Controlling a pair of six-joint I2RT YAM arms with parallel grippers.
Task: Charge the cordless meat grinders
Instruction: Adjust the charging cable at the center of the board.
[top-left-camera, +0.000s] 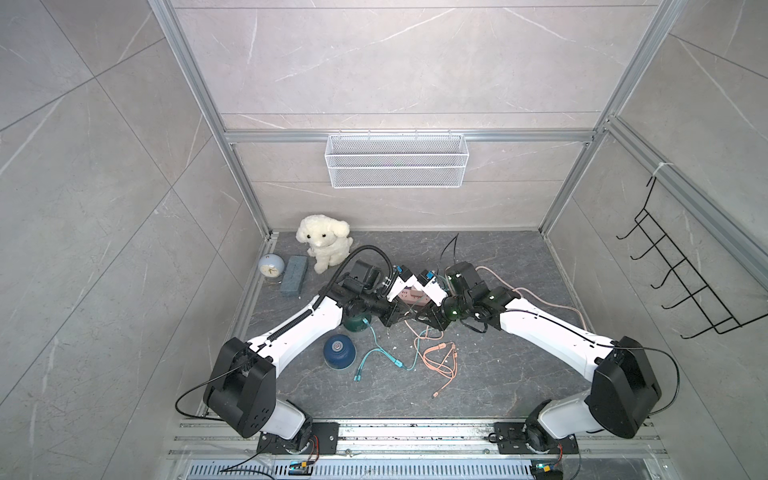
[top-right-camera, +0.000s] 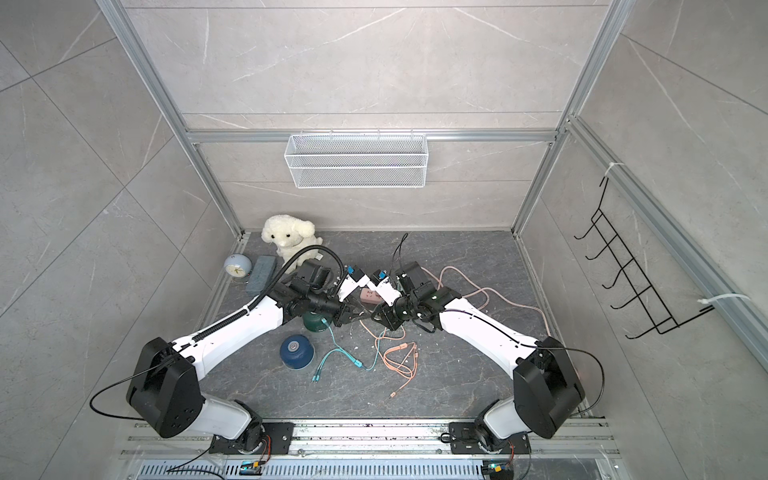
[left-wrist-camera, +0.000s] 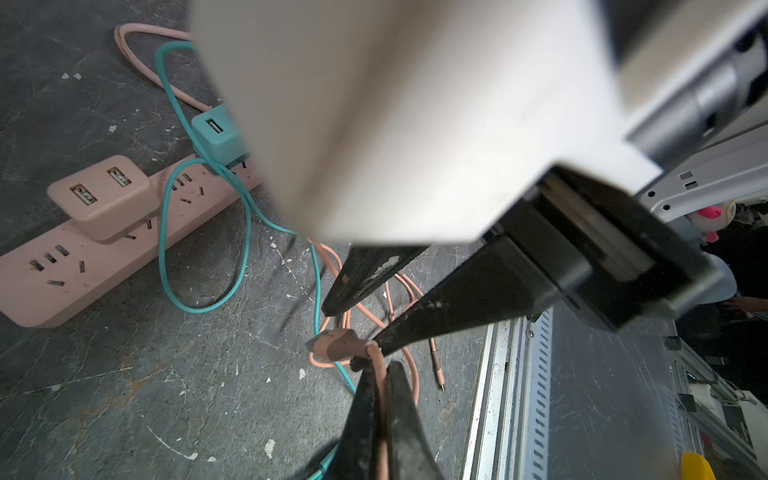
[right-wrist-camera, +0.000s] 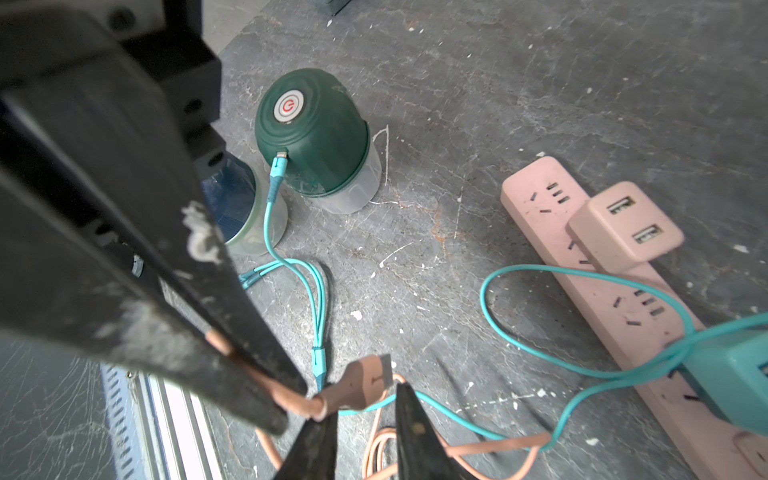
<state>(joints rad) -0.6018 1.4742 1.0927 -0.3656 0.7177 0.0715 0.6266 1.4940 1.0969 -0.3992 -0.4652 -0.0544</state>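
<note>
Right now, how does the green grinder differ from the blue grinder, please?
The green grinder has a teal cable plugged into its side; the blue grinder shows none. The green grinder sits partly under the left arm; the blue grinder stands uncovered. Both are domes on clear cups.

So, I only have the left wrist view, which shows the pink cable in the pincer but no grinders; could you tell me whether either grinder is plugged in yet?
Observer: The green grinder is; a teal cable sits in its side port.
Operator: And the blue one, please?
Observer: The blue grinder stands close by, nearer the robot's base, with no cable in it that I can see.
Operator: Are any spare connectors near it?
Observer: Yes, spare teal connectors lie on the table beside it, not touching.
</note>
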